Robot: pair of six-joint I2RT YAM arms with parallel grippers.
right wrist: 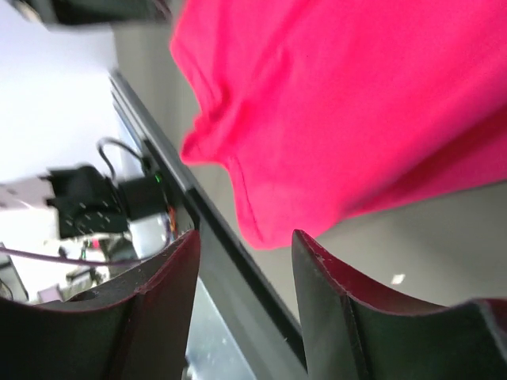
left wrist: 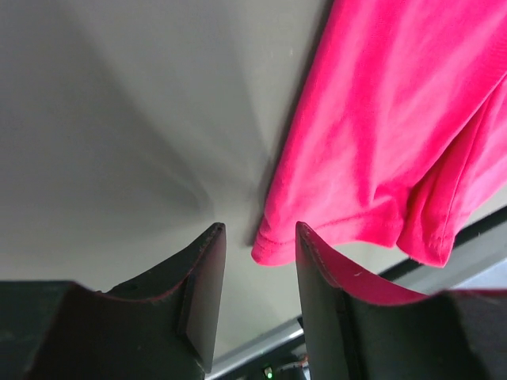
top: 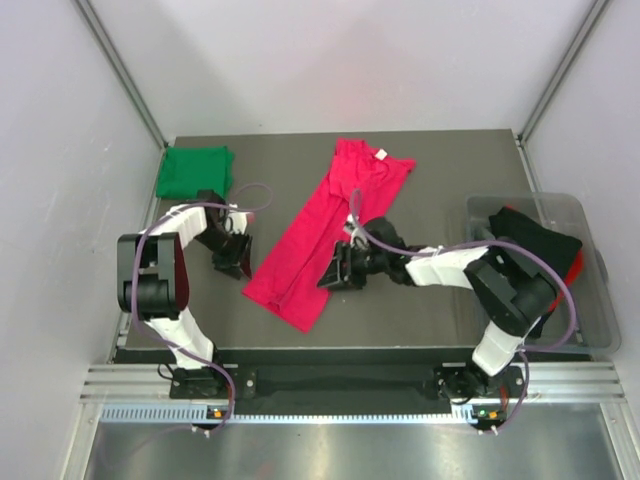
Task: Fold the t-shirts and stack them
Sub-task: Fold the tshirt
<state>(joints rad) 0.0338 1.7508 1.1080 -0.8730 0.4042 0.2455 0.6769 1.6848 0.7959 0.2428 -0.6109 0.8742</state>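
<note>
At surface centre | pink t-shirt (top: pixel 325 235) lay folded lengthwise | left hand (top: pixel 232 262) and right hand (top: pixel 338 272) gaped empty | risk: one-layer pinch unfolding it.

On my worktop (top: pixel 450 160), the crimson-pink t-shirt (top: pixel 320 235) lies in a long diagonal strip, seemingly folded lengthwise, white neck label (top: pixel 381 153) farthest; the green t-shirt (top: pixel 195 172) sits folded far-left.
</note>
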